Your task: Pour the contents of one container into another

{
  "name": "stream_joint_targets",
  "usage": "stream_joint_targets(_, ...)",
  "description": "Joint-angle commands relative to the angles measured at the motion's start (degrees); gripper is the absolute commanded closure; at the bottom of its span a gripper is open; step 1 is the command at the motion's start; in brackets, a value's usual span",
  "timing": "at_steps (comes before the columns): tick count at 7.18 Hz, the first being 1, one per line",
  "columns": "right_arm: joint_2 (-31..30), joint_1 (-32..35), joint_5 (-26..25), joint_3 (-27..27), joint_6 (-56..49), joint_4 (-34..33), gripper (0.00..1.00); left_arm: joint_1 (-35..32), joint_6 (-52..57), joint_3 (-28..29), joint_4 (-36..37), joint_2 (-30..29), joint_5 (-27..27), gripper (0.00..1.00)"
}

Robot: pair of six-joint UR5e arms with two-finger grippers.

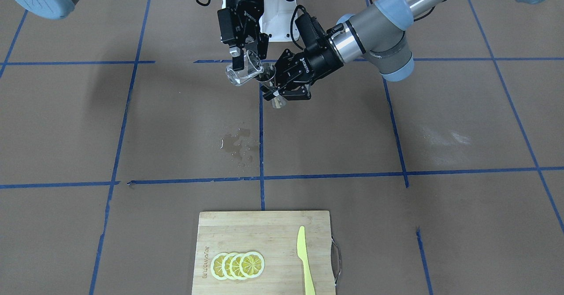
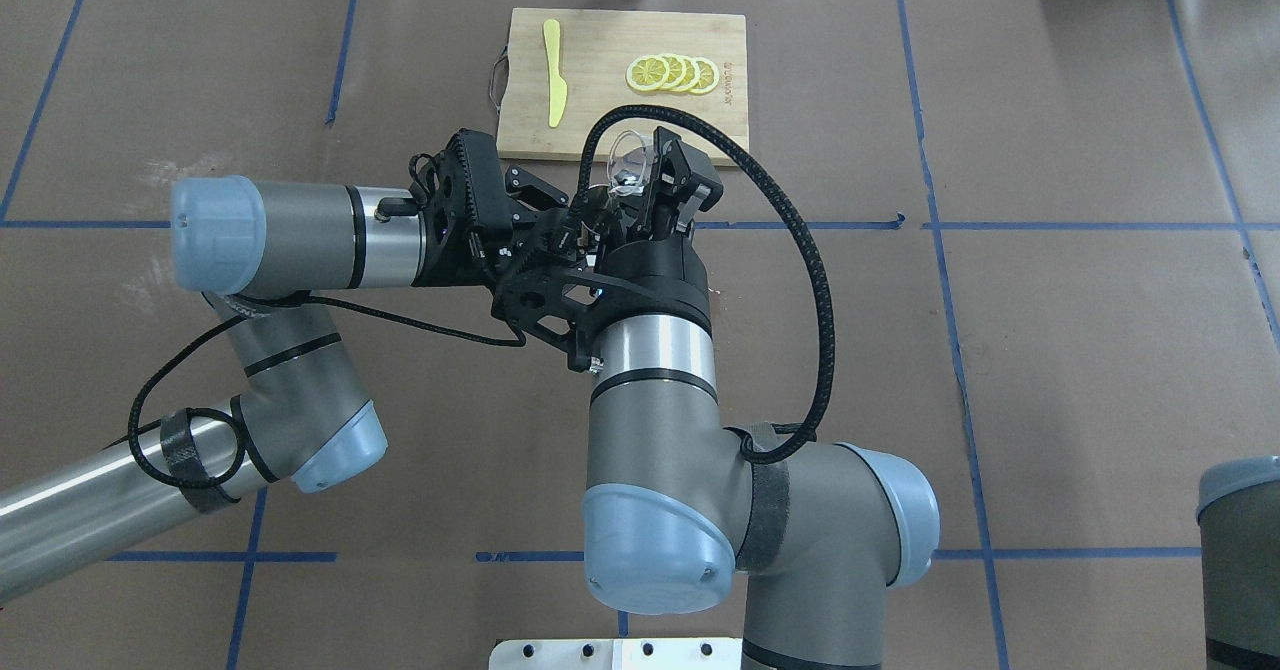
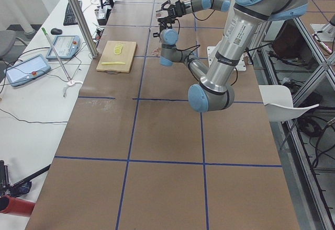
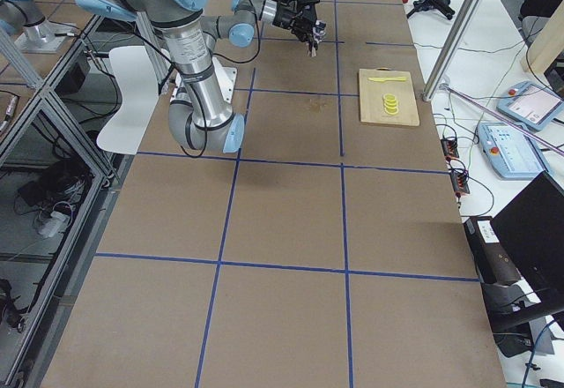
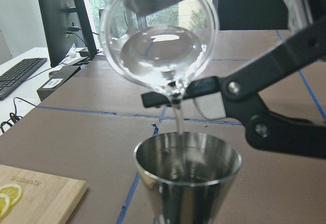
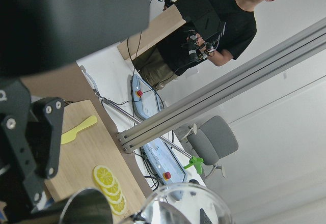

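Note:
The clear glass cup (image 1: 242,71) is tipped over on its side in the air, and my right gripper (image 1: 247,56) is shut on it. Its lip hangs just above the silver hourglass jigger (image 1: 278,103), which my left gripper (image 1: 276,93) holds upright at the waist, shut on it. In the left wrist view a thin stream of clear liquid falls from the glass cup (image 5: 158,35) into the jigger's open top (image 5: 187,175). The right wrist view shows the cup's rim (image 6: 188,203) beside the jigger (image 6: 86,208). Overhead, the cup (image 2: 628,162) sits between the right fingers.
A wet spill (image 1: 238,143) marks the brown table below the grippers. A wooden cutting board (image 1: 264,224) on the operators' side carries lemon slices (image 1: 238,265) and a yellow knife (image 1: 305,259). A person (image 6: 219,25) stands beyond the table.

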Motion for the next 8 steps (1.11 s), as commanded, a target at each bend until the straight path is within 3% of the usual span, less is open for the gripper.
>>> stream_joint_targets(1, 0.2, 0.0, -0.2, 0.0, -4.6, 0.1, 1.0, 0.0, 0.3, 0.0, 0.0, 0.0, 0.0, 1.0)
stream_joint_targets(8, 0.2, 0.0, -1.0, -0.1, -8.5, 0.0, 1.0, 0.0, 0.3, 0.0, 0.0, -0.1, 0.0, 1.0)
